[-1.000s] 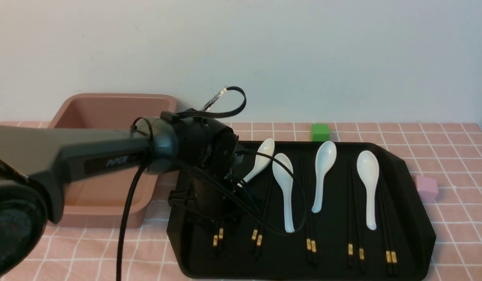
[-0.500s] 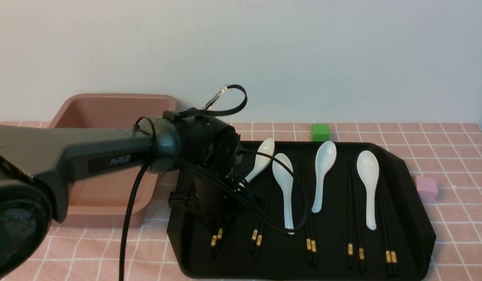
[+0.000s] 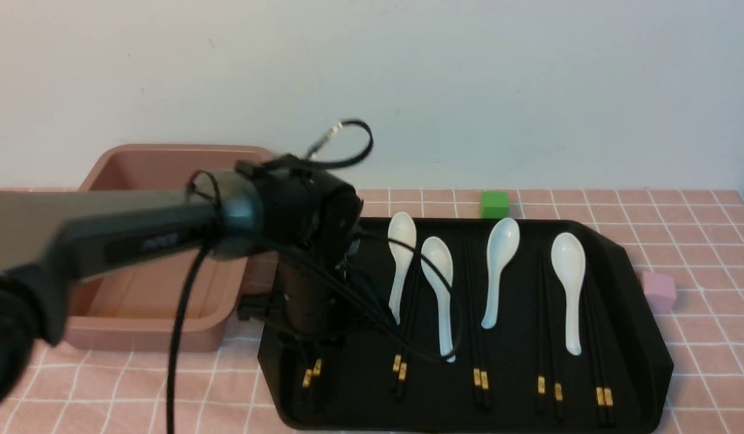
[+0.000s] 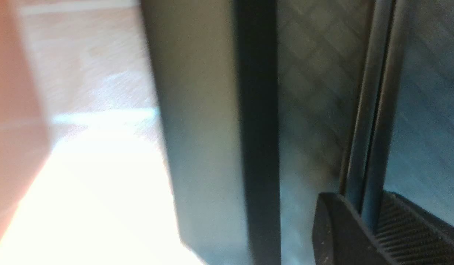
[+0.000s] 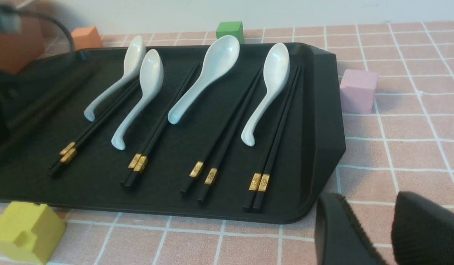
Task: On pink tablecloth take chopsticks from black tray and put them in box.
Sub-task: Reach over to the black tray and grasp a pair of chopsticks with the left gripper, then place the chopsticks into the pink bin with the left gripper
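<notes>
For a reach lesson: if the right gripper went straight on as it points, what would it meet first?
Probably the pink tablecloth just ahead of the right gripper, beside the black tray; depth is unclear, so perhaps the pink cube.

Box (image 3: 167, 172) open-topped, just L of tray (image 3: 625, 313); spoons (image 3: 568, 265) crowd tray mid.

From my screen the pink tablecloth (image 3: 697, 337) reads as cloth, matt and lightly wrinkled. The black tray (image 5: 319, 121) is matt, with a fine diamond texture on its floor. The chopsticks (image 5: 271, 147) look smooth and faintly shiny, their bands bright gold like metal. The spoons (image 5: 212, 77) are glossy white. The box (image 3: 149, 333) looks like smooth plastic with a dull sheen.
</notes>
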You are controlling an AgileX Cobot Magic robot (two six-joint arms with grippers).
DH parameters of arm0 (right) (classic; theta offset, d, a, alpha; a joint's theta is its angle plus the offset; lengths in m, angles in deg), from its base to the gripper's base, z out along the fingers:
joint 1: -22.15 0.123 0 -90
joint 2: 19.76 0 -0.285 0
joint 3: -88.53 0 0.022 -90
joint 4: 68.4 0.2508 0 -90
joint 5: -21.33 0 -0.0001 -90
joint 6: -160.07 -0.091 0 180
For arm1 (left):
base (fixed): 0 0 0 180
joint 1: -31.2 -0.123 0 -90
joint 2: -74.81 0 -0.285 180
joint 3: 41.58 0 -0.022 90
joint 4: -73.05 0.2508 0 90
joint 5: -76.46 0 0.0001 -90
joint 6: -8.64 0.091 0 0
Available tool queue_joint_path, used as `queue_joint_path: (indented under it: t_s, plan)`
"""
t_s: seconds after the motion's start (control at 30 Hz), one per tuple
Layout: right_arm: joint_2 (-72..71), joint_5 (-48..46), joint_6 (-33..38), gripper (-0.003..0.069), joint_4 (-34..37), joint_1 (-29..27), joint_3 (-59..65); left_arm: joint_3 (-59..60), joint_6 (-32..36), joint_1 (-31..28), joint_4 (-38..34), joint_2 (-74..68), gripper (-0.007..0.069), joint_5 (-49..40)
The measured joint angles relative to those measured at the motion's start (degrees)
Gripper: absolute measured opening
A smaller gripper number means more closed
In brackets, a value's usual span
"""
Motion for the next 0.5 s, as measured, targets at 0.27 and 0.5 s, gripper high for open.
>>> queue_joint_path:
  t_s: [0.27,0.5]
  plan:
    - [0.0,0.0,0.2,0.024,-0.2,0.0,0.0,0.0,5.0,-4.8,1.2,15.5,0.0123,-0.1]
    - [0.0,0.0,0.4,0.024,-0.1,0.0,0.0,0.0,9.7,-20.6,1.6,14.1,0.0123,0.2]
